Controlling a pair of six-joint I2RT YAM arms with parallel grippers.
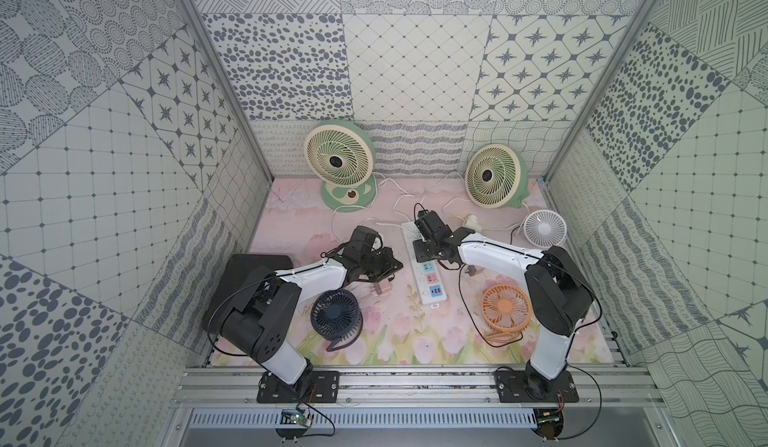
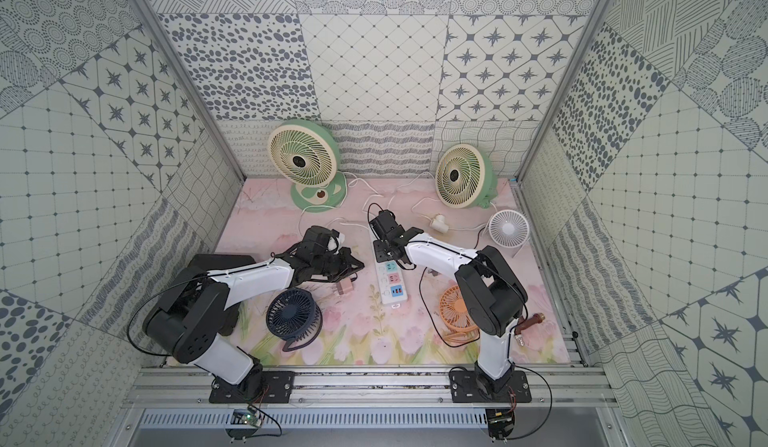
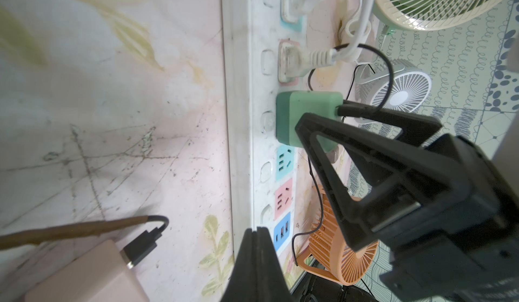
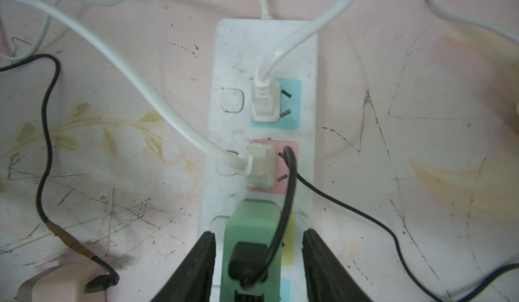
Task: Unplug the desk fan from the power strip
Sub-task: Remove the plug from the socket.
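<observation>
At the near right of the desk (image 1: 415, 341) stands the orange fan (image 1: 506, 305). A thin black cable (image 4: 291, 179) seems to run from it to the power strip (image 1: 422, 285), a white bar lying near-to-far at mid-desk with its blue USB panel at the near end. The left pincer (image 3: 257, 230) is clenched on nothing, its tips over the strip's left edge beside that panel; whether they press on it cannot be told. Left of the strip a pink adapter (image 3: 84, 272) lies loose.

Further along, a green adapter (image 4: 252, 230) sits in the yellow socket with the black cable plugged into its top. The right pincer (image 4: 258, 233) is released and straddles it, one jaw on each side with a slim gap at both.

The block looks small, light and rigid, with smooth flat sides that may slip. The hold belongs low on those two sides, clear of the soft cable, which should not take the pull. The strip is probably light enough to rise with the plug unless it is pinned down.

Just beyond, two white plugs (image 4: 259, 164) fill the pink and teal sockets, leaving little room on that side. Two green fans (image 1: 338, 158) stand at the far wall
</observation>
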